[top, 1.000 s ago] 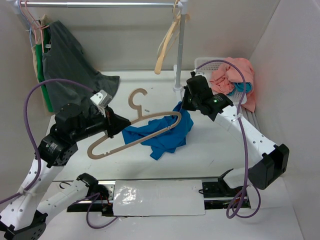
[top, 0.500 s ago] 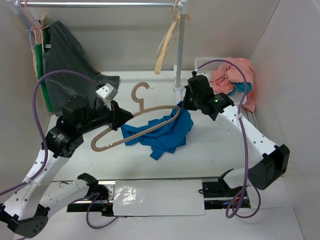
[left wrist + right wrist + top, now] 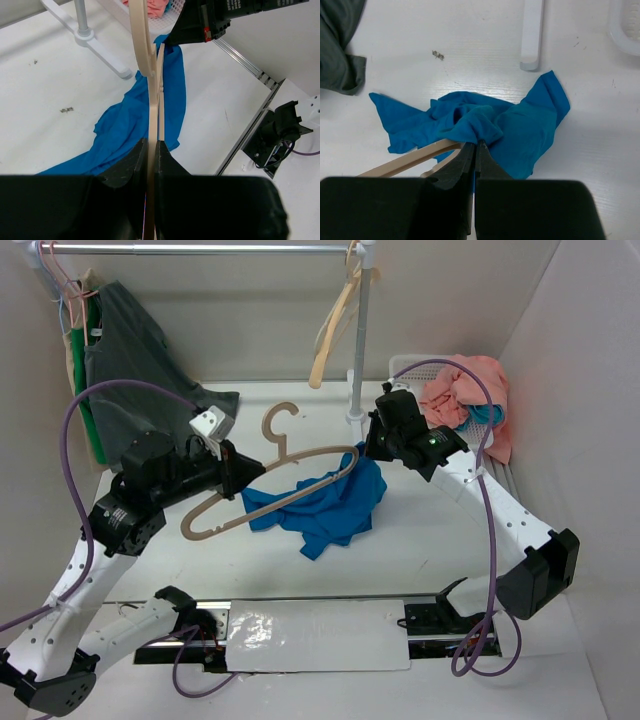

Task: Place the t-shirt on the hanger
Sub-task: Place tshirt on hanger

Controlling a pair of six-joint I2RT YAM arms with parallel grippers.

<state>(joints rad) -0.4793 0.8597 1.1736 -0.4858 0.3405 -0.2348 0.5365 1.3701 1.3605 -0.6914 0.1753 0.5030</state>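
The royal-blue t-shirt (image 3: 325,505) lies crumpled on the white table at the centre. The brownish-tan hanger (image 3: 300,465) is held tilted above it, with its right end over the shirt's top edge. My left gripper (image 3: 232,480) is shut on the hanger's left arm. The left wrist view shows the hanger (image 3: 152,100) clamped edge-on at the gripper (image 3: 151,145), above the t-shirt (image 3: 125,125). My right gripper (image 3: 372,448) is shut on a raised fold of the t-shirt (image 3: 520,125). In the right wrist view the gripper (image 3: 475,145) pinches the cloth right beside the hanger's end (image 3: 410,157).
A clothes rack's post (image 3: 361,340) and base (image 3: 532,30) stand just behind the shirt. A dark grey shirt (image 3: 130,360) and thin wire hangers (image 3: 60,280) hang at the left, a cream hanger (image 3: 335,325) on the rail. A white basket with salmon-pink cloth (image 3: 465,390) sits at the back right.
My left arm has carried the hanger a little toward the back. The right gripper has stayed on the shirt fold.
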